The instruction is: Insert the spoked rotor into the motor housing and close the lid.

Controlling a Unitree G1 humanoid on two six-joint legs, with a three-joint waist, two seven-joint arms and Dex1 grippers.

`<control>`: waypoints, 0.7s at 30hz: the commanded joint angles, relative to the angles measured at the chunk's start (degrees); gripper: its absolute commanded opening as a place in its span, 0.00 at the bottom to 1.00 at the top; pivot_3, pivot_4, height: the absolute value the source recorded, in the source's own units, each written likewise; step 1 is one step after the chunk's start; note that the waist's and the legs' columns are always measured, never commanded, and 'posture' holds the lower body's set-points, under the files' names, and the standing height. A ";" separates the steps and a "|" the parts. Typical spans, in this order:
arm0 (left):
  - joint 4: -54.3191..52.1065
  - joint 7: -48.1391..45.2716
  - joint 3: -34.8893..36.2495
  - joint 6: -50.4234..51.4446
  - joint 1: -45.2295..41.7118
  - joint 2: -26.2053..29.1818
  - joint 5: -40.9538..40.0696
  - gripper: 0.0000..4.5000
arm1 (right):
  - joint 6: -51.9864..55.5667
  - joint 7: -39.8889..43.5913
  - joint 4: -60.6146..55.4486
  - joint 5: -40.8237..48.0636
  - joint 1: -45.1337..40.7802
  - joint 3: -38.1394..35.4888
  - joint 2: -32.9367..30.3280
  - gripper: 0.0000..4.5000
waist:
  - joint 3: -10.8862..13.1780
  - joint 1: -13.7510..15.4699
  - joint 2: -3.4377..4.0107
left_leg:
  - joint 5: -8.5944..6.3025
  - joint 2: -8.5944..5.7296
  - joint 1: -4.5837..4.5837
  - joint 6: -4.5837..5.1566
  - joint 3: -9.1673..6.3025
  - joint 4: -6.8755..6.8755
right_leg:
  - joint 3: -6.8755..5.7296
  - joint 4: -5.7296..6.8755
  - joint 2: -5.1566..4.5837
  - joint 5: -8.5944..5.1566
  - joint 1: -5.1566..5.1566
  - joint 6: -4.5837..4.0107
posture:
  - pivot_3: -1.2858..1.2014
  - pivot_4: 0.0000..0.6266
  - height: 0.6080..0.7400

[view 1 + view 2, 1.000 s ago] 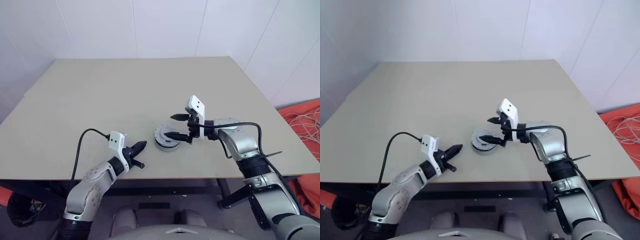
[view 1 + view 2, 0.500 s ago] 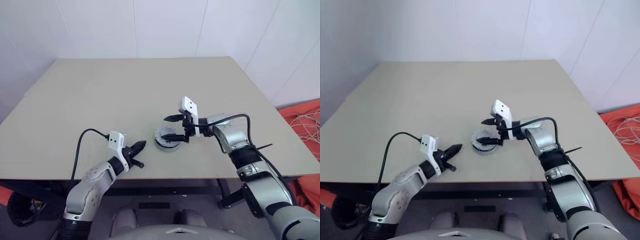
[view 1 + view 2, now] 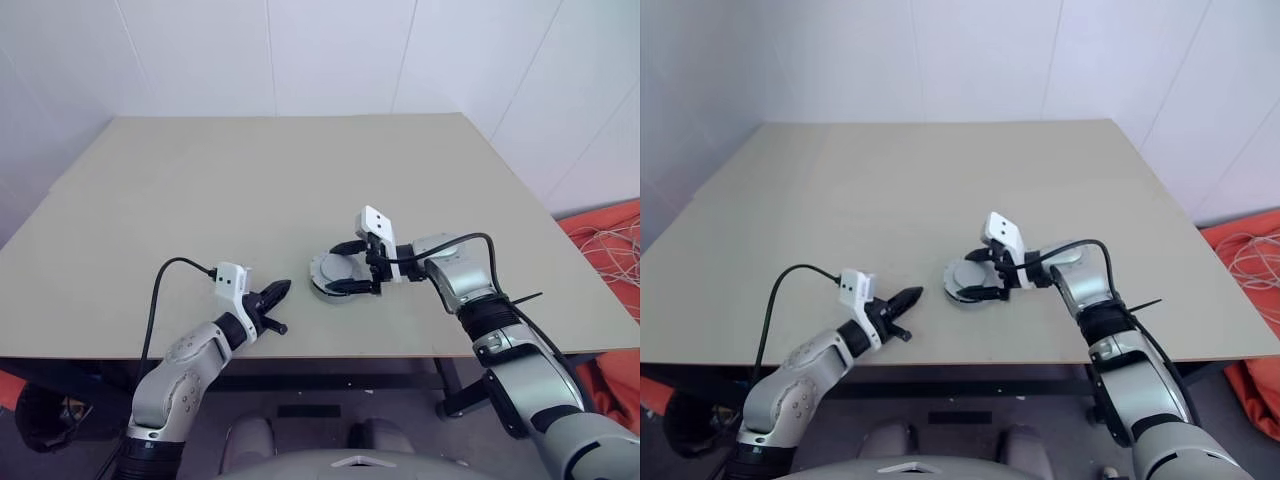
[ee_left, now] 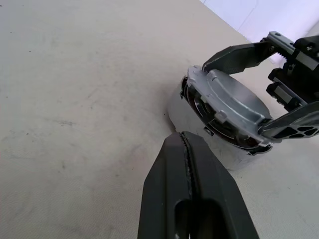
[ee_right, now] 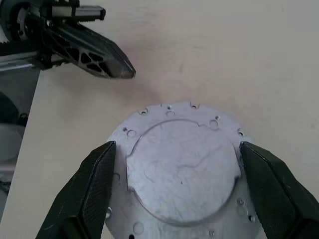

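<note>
no readable text, label, brand, number or sign shows on anything here.

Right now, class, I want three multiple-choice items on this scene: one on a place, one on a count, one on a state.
1. Where does the lid sit?
A. on the motor housing
B. at the table's far edge
C. on the floor

2. How many fingers flank the lid?
A. none
B. two
C. four

3. What state is the left gripper in?
A. open
B. gripping the lid
C. shut

Answers:
1 A, it tops the housing.
2 B, the right gripper straddles it.
3 C, its fingers meet, holding nothing.
</note>
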 commanded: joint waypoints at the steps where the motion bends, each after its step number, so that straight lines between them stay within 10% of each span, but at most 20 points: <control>1: -1.12 -0.41 0.61 -0.94 -0.90 0.16 -0.19 0.00 | -1.10 0.33 0.44 -0.53 -0.22 -0.12 -0.20 0.99 | 0.00 -0.04 0.00 | 0.00 0.01 0.01 0.00 0.00 0.00 | 0.00 0.00 0.00 0.00 0.01 0.00 | 0.52 0.00 1.00; 9: -0.83 -0.68 0.61 -1.12 -0.85 0.19 -0.18 0.00 | -0.85 -0.39 -0.04 -0.48 -0.37 -0.39 0.35 0.70 | 0.00 -0.02 -0.01 | 0.00 0.01 0.02 0.00 0.00 0.00 | 0.00 0.00 0.00 0.00 0.02 0.00 | 0.52 0.00 1.00; 21: -0.37 -1.02 0.49 -1.54 -0.90 0.21 0.04 0.00 | -1.35 -0.77 -3.23 -0.92 1.76 0.01 -0.59 0.70 | -0.01 -0.02 -0.01 | -0.01 0.00 0.01 0.01 0.00 -0.01 | 0.00 -0.02 0.00 0.00 0.01 0.00 | 0.52 0.00 1.00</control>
